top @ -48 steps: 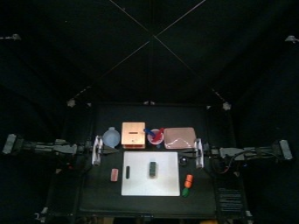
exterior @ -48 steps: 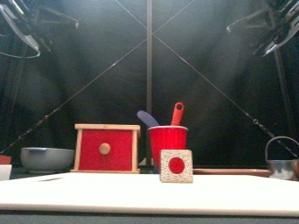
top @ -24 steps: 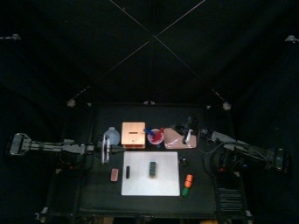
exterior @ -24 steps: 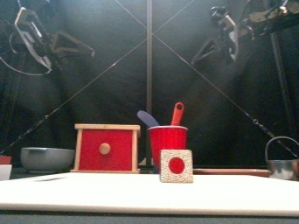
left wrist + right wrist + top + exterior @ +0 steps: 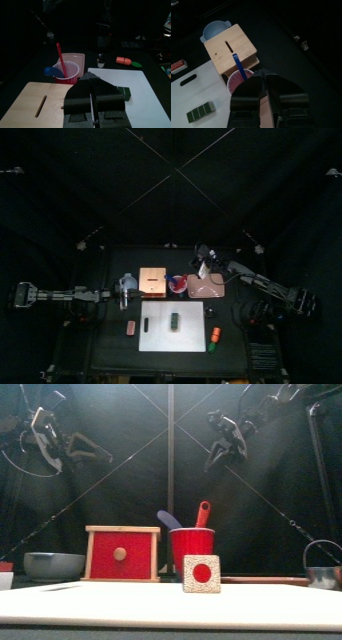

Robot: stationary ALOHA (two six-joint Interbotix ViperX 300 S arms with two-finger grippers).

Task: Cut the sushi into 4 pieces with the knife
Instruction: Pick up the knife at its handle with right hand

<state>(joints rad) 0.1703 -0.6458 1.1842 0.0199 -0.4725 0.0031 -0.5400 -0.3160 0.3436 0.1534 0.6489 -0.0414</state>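
Now right end effector (image 5: 264, 75) farther inward, above pink tray (image 5: 203, 290), jaws slightly apart; left end effector (image 5: 93, 82) jaws together.

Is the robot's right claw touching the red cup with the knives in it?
Apart. The front view shows the right gripper hanging high above the red cup, with a wide stretch of dark curtain between them.

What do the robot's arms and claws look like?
Two thin black arms made of jointed segments, with pale silvery parts near the wrists. The left arm ends in the left gripper, whose two broad jaws look dark grey and taper to a point. The right arm carries the right gripper, equally dark and chunky. No markings are visible on them.
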